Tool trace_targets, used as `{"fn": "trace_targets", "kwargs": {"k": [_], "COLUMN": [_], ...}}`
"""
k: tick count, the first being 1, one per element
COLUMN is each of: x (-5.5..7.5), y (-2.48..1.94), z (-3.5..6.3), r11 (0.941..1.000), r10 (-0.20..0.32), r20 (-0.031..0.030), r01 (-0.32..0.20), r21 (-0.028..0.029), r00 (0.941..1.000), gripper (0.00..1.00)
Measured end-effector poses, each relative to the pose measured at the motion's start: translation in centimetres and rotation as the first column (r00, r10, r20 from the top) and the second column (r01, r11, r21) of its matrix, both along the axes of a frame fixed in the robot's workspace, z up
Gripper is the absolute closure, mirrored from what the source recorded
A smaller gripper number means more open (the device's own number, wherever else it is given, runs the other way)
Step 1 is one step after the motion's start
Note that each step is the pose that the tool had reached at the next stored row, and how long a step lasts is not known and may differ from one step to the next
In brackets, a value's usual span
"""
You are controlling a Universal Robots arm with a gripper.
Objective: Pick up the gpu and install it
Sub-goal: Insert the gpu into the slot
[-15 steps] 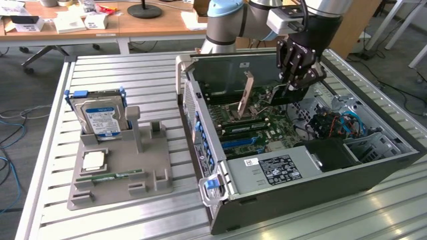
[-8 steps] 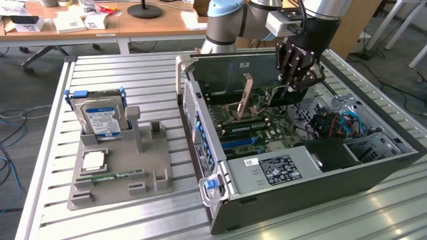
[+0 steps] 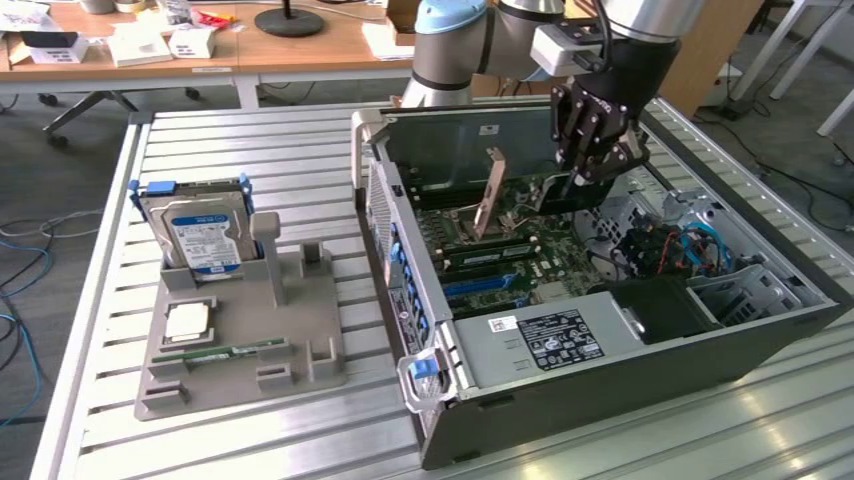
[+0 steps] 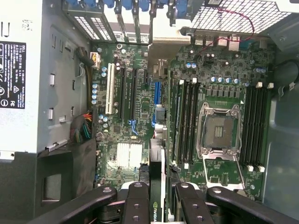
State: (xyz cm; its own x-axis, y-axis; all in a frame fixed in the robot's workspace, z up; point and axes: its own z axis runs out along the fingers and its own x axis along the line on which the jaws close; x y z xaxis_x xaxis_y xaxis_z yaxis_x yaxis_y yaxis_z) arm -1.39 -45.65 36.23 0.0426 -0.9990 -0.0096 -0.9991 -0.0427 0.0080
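- The slatted metal table (image 3: pixel 267 140) is being occupied by an open computer case (image 3: pixel 641 370), lying on its side, and a grey parts holder (image 3: pixel 314 330).
- The motherboard (image 4: pixel 140 93) inside the case is being overhung by the arm's gripper (image 3: pixel 594 165).
- The hard drive (image 3: pixel 203 235) is being held upright in the holder.
- The gpu (image 4: pixel 157 163) is being clamped edge-on between the gripper's fingers (image 4: pixel 138 196), over the board's expansion slots (image 4: pixel 128 93); contact with them cannot be told.

Arm (image 3: pixel 650 50) points downward; jaws clamped on the gpu (image 4: pixel 156 179).
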Motion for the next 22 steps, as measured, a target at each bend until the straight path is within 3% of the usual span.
{"fn": "trace_targets", "kwargs": {"k": [22], "x": [-0.83], "y": [0.00], "z": [-0.07], "r11": [1.0000], "r10": [0.000], "r20": [0.0002], "r01": [0.000], "r21": [-0.0001], "r00": [1.0000], "gripper": [0.74]}}
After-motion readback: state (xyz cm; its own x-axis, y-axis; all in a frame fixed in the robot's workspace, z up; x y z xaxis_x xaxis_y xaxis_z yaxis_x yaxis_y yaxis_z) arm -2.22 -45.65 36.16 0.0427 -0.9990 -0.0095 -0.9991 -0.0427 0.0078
